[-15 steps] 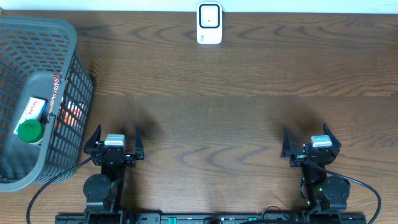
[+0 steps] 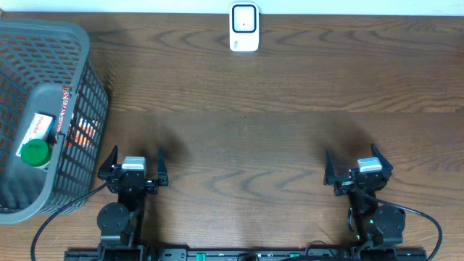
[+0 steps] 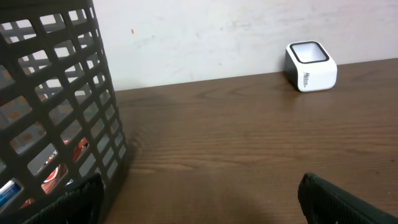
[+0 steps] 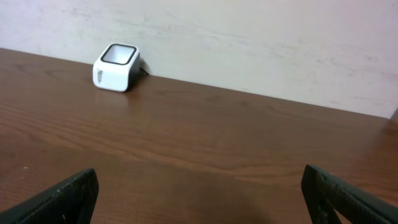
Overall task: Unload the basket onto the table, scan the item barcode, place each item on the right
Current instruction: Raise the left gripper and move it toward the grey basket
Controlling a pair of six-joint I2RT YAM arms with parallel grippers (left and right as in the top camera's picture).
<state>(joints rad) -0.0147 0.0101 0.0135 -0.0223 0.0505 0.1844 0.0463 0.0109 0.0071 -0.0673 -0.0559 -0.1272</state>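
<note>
Green cap (image 2: 34,153) in basket (image 2: 43,27): overhead only | scanner (image 2: 244,27): all three views

Dark matt wood-grain table (image 2: 275,130) — grey plastic lattice basket (image 2: 80,109) — glossy white plastic scanner (image 2: 244,27)

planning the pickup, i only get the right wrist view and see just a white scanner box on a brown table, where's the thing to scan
observer: Out of your view. A dark grey plastic mesh basket stands at the left edge of the brown wooden table.
operator: anything in it
observer: Yes, a container with a round green cap and a white label lies inside it.
operator: which arm is nearer
observer: The left pincer, which is open, sits just to the right of the basket's near end.
</note>
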